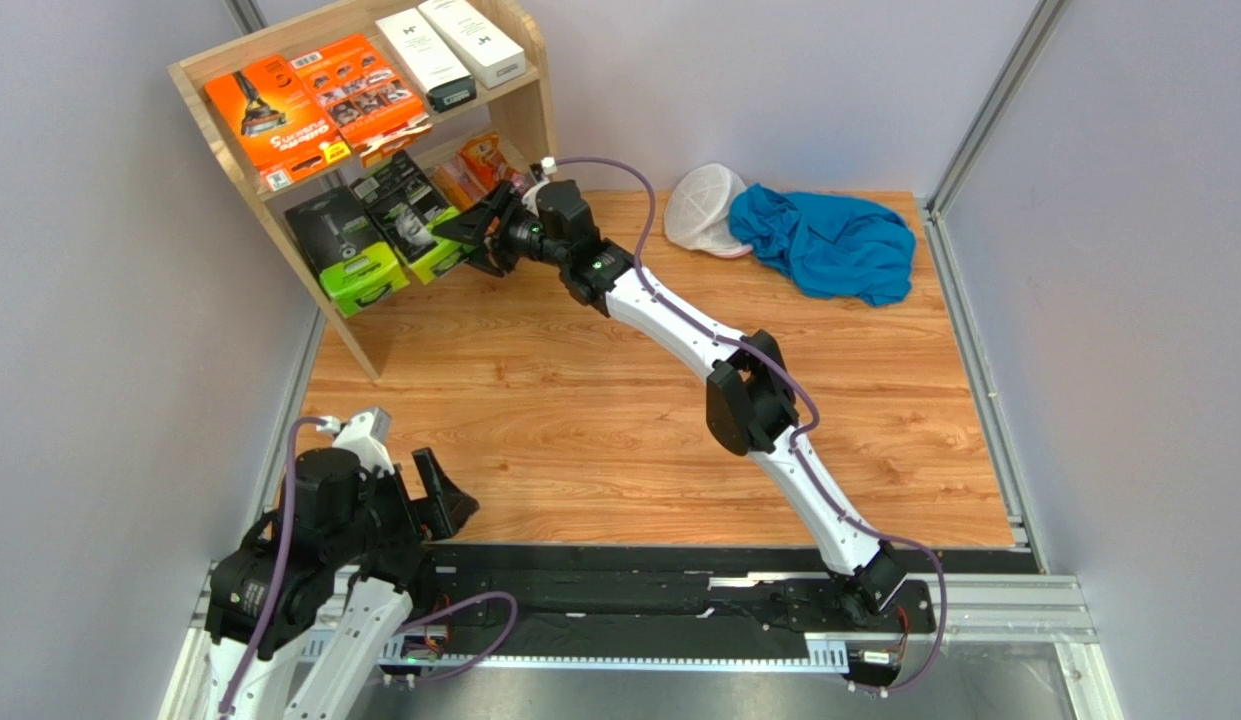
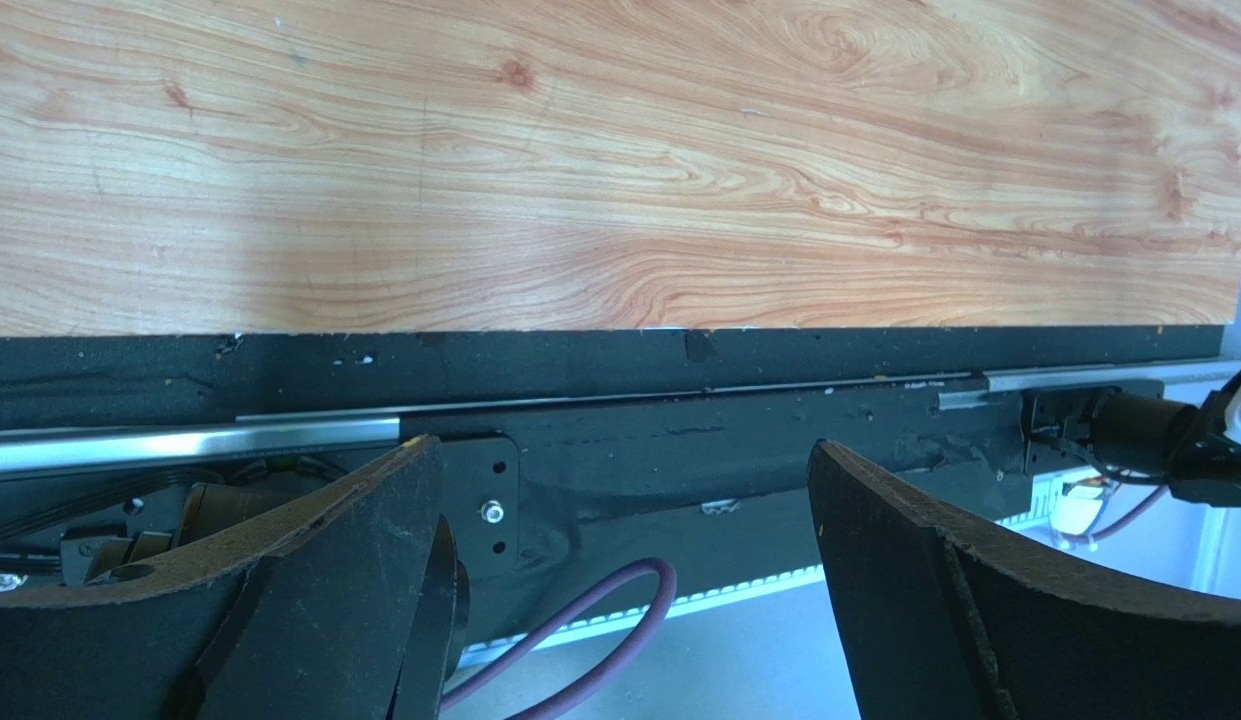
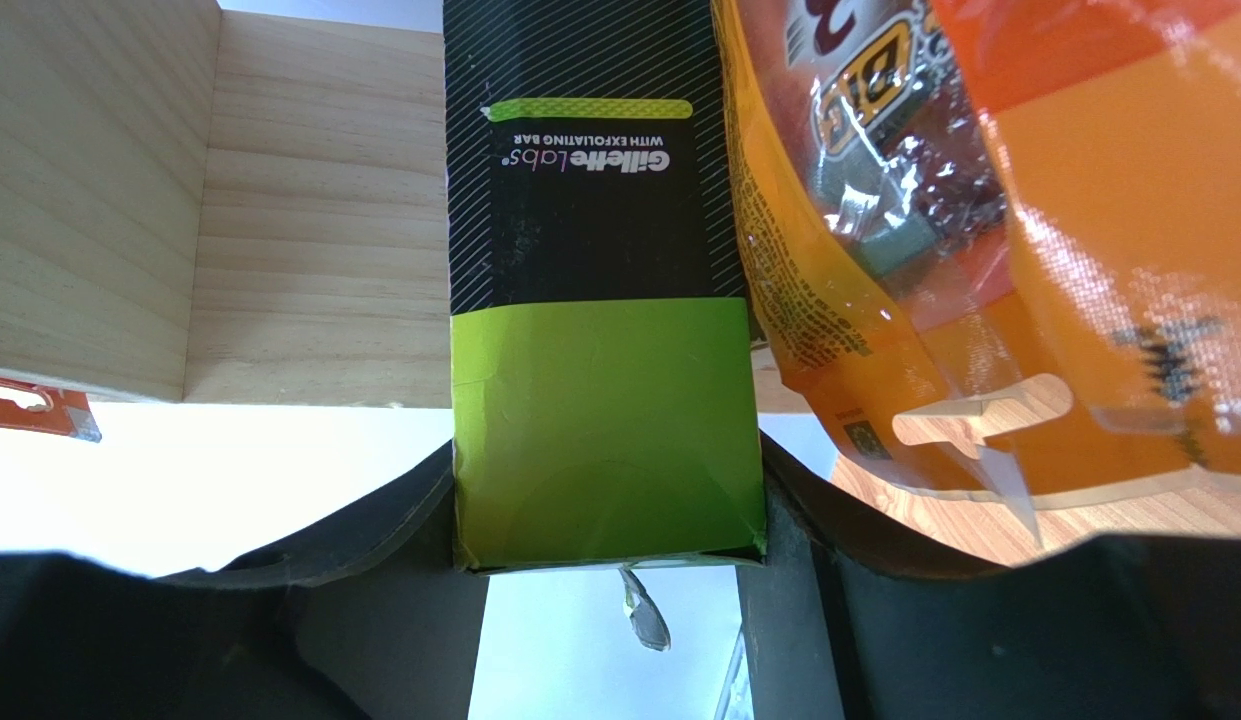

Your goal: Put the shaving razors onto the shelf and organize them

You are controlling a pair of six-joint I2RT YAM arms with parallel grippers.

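Note:
The light-wood shelf [image 1: 545,108] stands at the far left. Its upper tier holds two flat orange packs [image 1: 318,98] and two white boxes [image 1: 449,48]. The lower tier holds a black-and-lime-green pack [image 1: 345,248] at the left and small orange packets [image 1: 482,161] at the right. My right gripper [image 1: 484,233] is shut on the second black-and-lime-green pack [image 1: 417,221], which lies on the lower tier between them. In the right wrist view the gripper [image 3: 608,468] clamps the pack's green end [image 3: 604,420], beside the orange packets [image 3: 957,225]. My left gripper [image 1: 434,503] is open and empty near its base.
A blue cloth [image 1: 826,240] and a white mesh cap [image 1: 703,207] lie at the back right. A grey wall stands close behind and left of the shelf. The left wrist view shows my left gripper [image 2: 626,458] over the black base rail [image 2: 656,405] and the wood tabletop [image 2: 611,165].

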